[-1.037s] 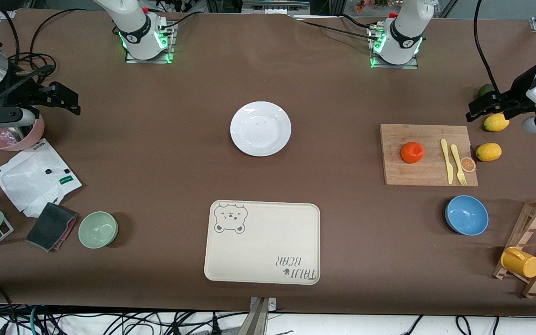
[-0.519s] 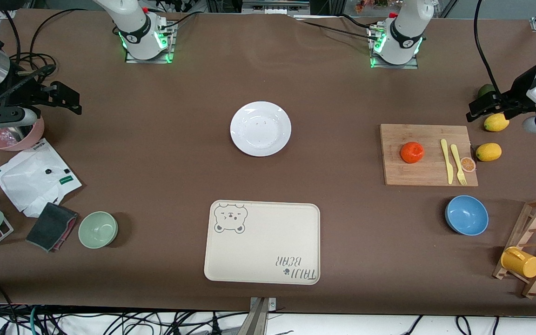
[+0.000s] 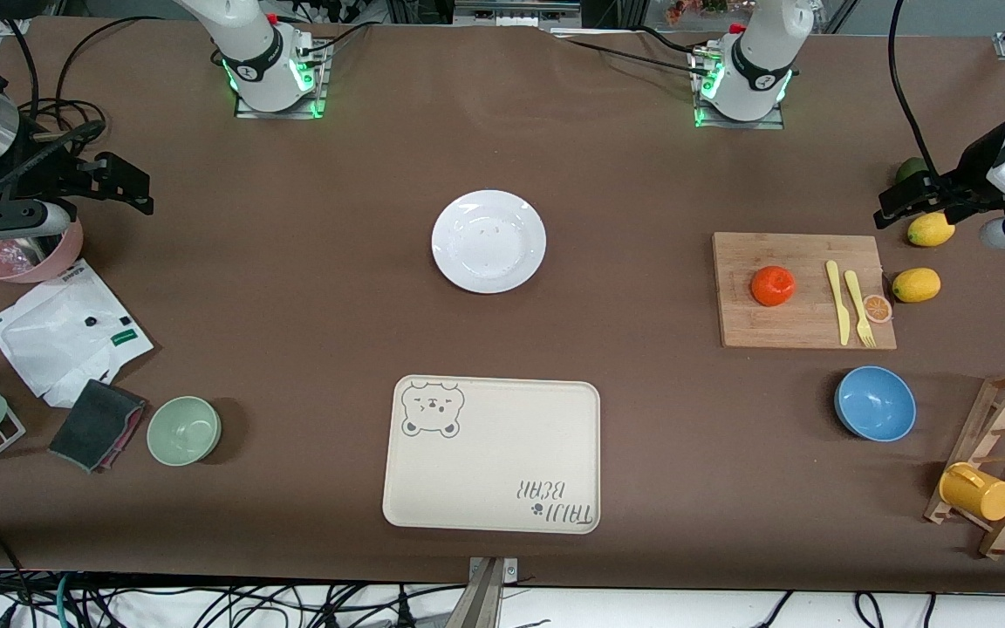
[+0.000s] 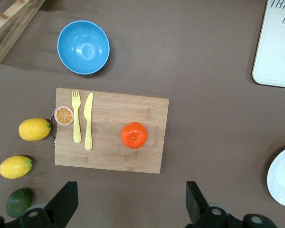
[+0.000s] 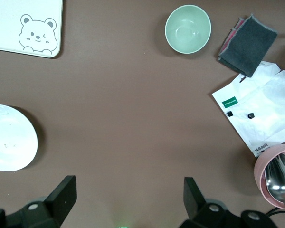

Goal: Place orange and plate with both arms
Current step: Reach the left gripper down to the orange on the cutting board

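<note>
Both grippers' jaws spread wide, empty: left gripper high above the cutting board's edge, right gripper above bare table between the pink bowl and plate; orange on cutting board, plate mid-table.

Orange whole, on wooden board; white plate empty, mid-table, well apart.

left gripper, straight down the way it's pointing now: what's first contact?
Likely bare table, just off the cutting board's edge. The left gripper hangs open, wrist camera looking straight down; the orange lies further in. Depth unclear.
</note>
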Robot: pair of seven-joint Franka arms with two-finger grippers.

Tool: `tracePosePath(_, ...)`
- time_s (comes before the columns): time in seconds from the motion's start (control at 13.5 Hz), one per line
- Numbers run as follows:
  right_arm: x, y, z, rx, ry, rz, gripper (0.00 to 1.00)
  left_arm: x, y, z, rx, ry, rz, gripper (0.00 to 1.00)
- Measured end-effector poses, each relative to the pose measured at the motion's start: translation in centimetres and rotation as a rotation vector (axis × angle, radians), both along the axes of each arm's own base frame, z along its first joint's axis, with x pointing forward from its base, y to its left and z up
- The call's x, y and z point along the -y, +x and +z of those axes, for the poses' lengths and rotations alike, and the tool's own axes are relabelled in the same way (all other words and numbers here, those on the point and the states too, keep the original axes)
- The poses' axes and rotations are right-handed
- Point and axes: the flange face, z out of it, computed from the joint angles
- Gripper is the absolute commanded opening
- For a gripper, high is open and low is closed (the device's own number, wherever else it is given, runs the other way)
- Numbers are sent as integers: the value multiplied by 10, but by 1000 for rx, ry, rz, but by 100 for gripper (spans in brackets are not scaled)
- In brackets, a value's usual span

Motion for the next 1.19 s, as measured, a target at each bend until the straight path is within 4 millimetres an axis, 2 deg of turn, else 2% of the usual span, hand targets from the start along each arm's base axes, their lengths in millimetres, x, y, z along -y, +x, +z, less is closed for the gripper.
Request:
tracePosePath(0.15,0,0,1,1,0,0,100,5,3,-12,-29,0,-9,100)
tracePosePath(0.22,0,0,1,1,0,0,100,7,8,-25,-54,1,-11,100)
tracePosePath(0.59,0,-1,1,0,0,0,100,5,41,-134,-228,30,-17,100)
tracePosePath(0.81,0,-1,1,-2,0,0,100,1,53,-198,-257,66,-29,100)
tracePosePath(0.96,0,-1,1,-3,0,0,100,0,48,-242,-237,99,-49,100)
tracePosePath(1.19,0,-1,1,-6,-1,0,100,-1,29,-297,-203,108,-67,100)
